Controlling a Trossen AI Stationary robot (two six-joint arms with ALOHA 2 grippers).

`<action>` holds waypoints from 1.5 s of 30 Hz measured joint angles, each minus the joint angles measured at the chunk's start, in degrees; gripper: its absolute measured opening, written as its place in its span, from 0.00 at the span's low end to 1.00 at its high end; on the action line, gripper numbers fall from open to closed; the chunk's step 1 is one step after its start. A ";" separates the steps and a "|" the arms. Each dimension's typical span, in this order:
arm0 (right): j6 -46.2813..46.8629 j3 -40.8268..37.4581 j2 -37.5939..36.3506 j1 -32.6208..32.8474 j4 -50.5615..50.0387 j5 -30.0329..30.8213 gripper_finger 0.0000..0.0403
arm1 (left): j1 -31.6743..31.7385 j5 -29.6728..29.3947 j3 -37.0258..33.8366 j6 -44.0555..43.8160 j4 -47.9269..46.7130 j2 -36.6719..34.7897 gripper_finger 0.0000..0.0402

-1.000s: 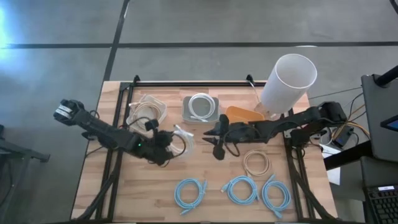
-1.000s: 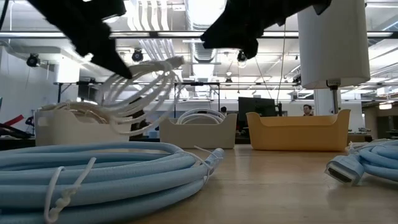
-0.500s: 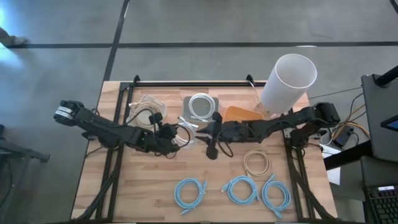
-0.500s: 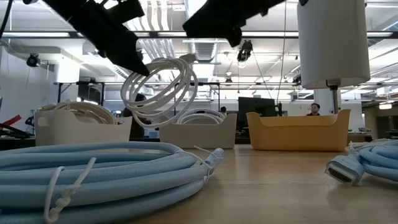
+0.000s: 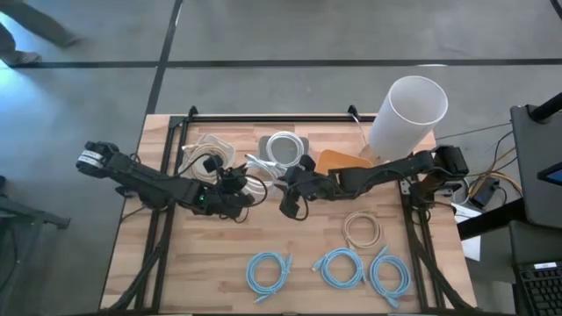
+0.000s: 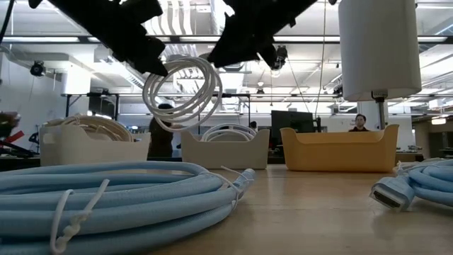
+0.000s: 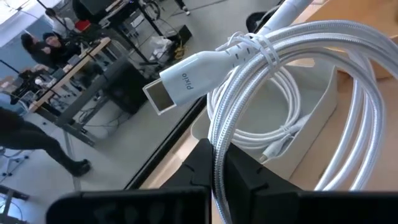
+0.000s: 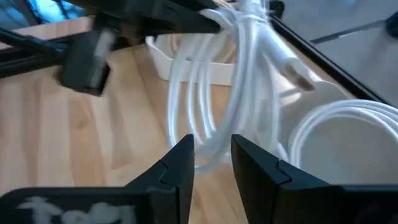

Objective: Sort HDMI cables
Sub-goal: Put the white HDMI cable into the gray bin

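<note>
Wooden worktop (image 5: 219, 263) carries three light blue HDMI cable coils (image 5: 342, 268) and one beige coil (image 5: 362, 230) along its near side, not yet sorted. Coils already lie in the left bin (image 5: 208, 151) and middle bin (image 5: 284, 149); the orange bin (image 5: 338, 161) looks empty. Left gripper (image 7: 217, 177) is clenched on a white coil (image 6: 184, 88) lifted mid-table, while the right gripper (image 8: 211, 158), fingers part open, reaches for its strands, apparently a handover.

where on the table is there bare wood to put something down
Bare wood lies at the front left, beside the three light blue coiled cables, and ahead of the left hand. The back row of bins and the middle, where both hands meet at the white coil, are crowded.
</note>
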 joint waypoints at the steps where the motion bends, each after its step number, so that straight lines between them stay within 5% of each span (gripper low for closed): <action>1: -0.03 -0.17 0.01 -0.04 -0.07 0.57 0.25 | 0.00 0.00 0.00 -0.02 0.02 0.00 0.05; 27: -3.02 -0.85 0.62 -2.97 3.23 1.27 0.25 | 0.02 0.20 0.00 2.90 10.07 -0.02 0.05; 37: -4.39 -0.85 0.62 -3.06 2.93 1.71 0.05 | 0.00 0.15 0.00 2.72 10.49 -0.02 0.05; 45: -4.09 -0.85 0.62 -2.97 1.74 3.91 0.04 | 0.14 1.59 0.00 2.37 10.73 -0.02 0.10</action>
